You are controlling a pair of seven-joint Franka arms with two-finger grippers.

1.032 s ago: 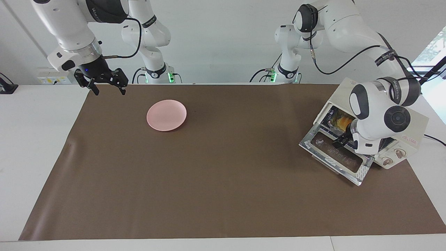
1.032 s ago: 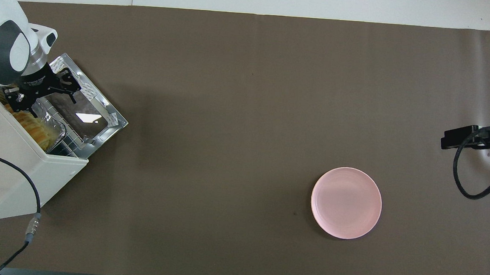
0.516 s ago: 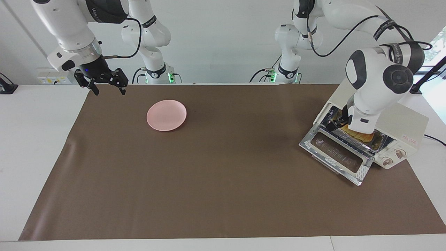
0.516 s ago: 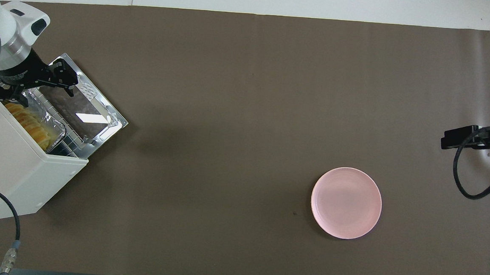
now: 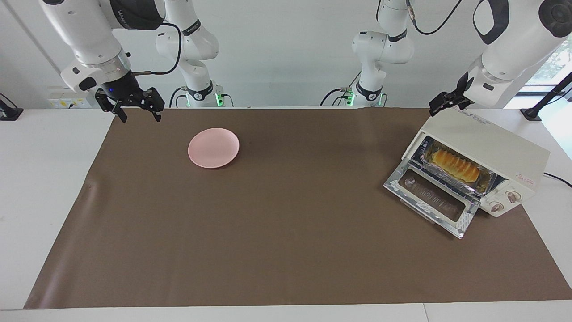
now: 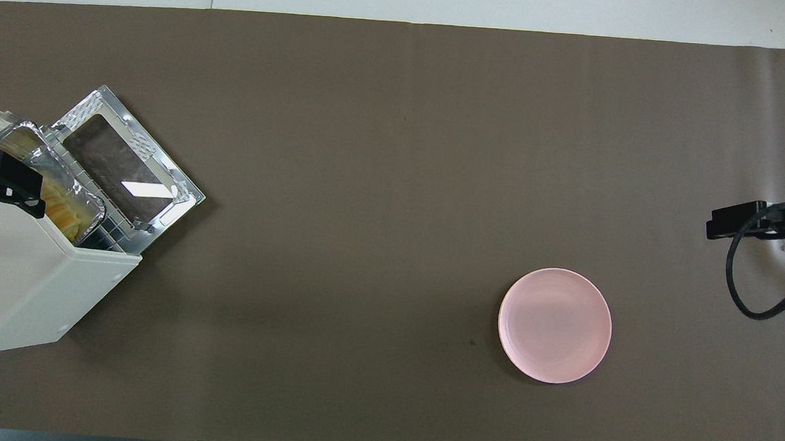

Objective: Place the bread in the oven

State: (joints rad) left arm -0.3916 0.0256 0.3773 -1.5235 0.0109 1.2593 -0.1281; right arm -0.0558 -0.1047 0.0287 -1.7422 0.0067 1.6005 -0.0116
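The bread [image 5: 456, 164], a ridged golden loaf, lies in a silver foil tray [image 5: 485, 181] on the rack inside the cream-white oven [image 5: 491, 145]. The oven's glass door [image 5: 431, 197] hangs open, flat over the mat. In the overhead view the bread [image 6: 59, 208] shows at the oven's [image 6: 27, 287] mouth. My left gripper [image 5: 442, 106] hangs open and empty in the air above the oven's top, near the middle of its front edge; its black fingers [image 6: 3, 182] show over the oven's roof. My right gripper [image 5: 138, 117] waits open and empty over the middle of the mat's edge at the right arm's end.
A round pink plate [image 5: 213, 147], with nothing on it, sits on the brown mat [image 5: 277, 223] toward the right arm's end [image 6: 554, 324]. The oven's power cable [image 5: 558, 178] trails off at the left arm's end.
My left gripper has drawn back out of the oven's mouth and risen above the oven, leaving the bread uncovered in the tray. The right arm has not moved.
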